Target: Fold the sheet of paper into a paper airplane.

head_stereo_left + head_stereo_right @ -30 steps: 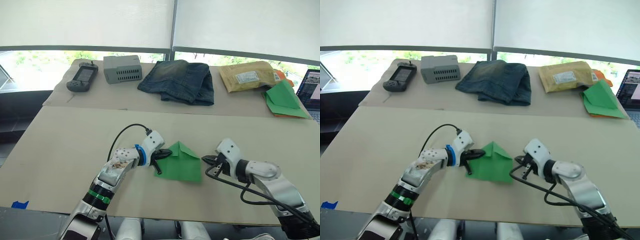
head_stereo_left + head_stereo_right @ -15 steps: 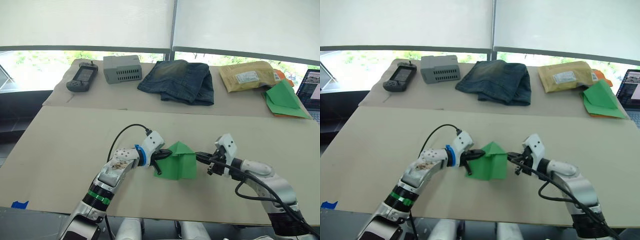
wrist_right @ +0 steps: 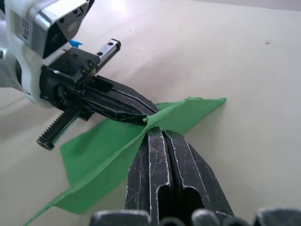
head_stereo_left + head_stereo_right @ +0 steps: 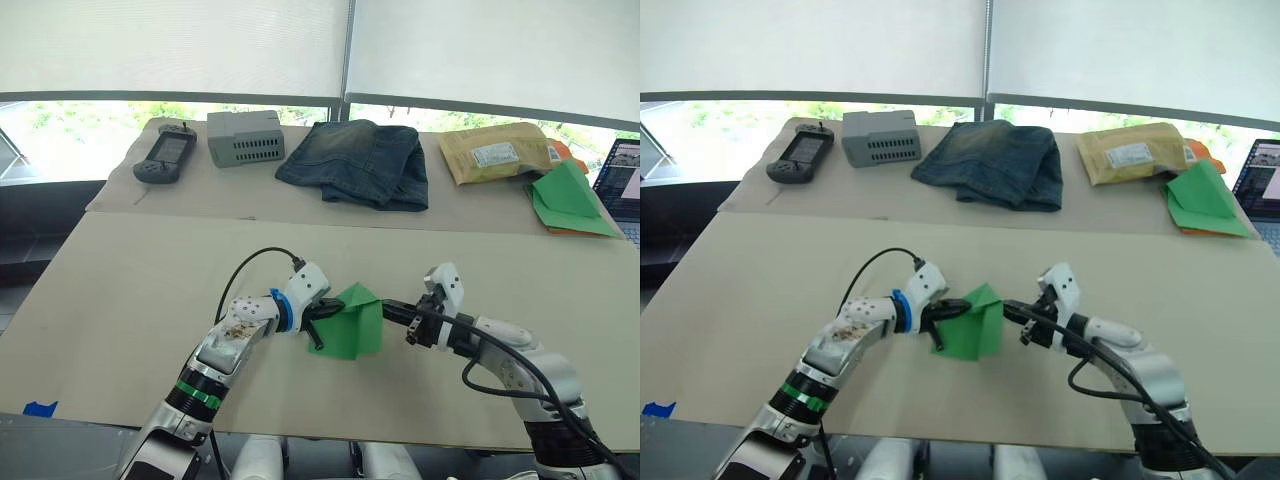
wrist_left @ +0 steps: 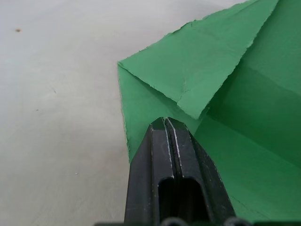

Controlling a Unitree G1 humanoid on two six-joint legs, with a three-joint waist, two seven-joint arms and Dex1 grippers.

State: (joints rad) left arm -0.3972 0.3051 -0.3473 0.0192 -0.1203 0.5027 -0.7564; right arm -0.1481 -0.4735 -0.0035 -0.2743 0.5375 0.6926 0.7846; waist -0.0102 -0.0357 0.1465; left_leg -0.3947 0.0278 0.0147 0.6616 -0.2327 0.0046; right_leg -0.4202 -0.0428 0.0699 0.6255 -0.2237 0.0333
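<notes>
While both arms meet at the middle of the near surface (image 4: 120, 290), the sheet of paper (image 4: 350, 320) stands held between them, its right half lifted toward the left. The left end effector (image 4: 318, 312) is shut and pressing down on top of the sheet, in from its left edge; the right end effector (image 4: 392, 309) grasps the opposite edge, fingers pressed together on it. The fold line runs roughly away from the robot, so the coming move looks to turn on carrying the right edge leftward over that axis. Neither arm is nearer; both touch it. I count 1 sheet in hand and 2 end effectors. 1 separate green paper heap (image 4: 566, 198) lies far right, well apart.
</notes>
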